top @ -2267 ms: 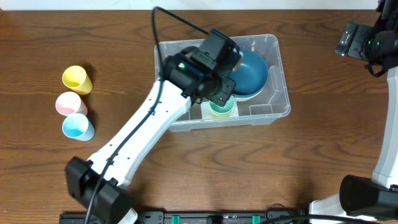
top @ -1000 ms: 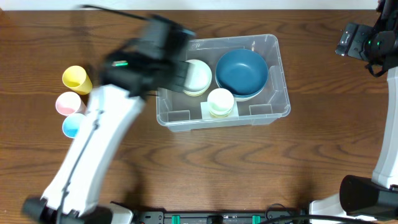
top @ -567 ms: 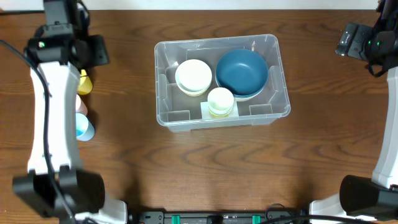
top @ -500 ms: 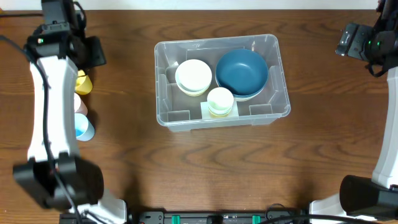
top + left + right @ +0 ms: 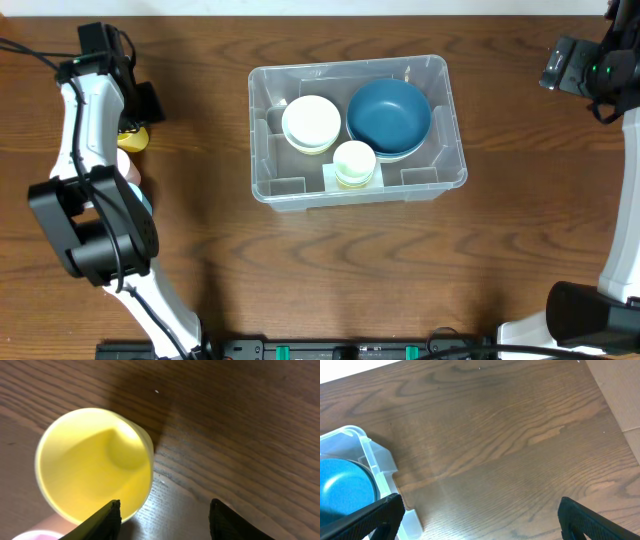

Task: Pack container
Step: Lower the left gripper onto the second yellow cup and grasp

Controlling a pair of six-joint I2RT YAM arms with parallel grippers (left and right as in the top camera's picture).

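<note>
Yellow cup [image 5: 92, 462]: left of centre, its open mouth facing the camera, nothing inside.
Pink cup [image 5: 30, 536]: only a pale sliver of rim in the bottom left corner, just beside the yellow cup.
Jaws: two black fingertips [image 5: 104, 521] at the bottom edge, standing apart; the left one overlaps the yellow cup's lower rim, with bare wood between them.
Surface [image 5: 240, 435]: dark brown wood grain.

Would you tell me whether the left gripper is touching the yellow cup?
Cannot tell. In the left wrist view a left gripper finger overlaps the yellow cup rim, but no contact or gap shows.
</note>
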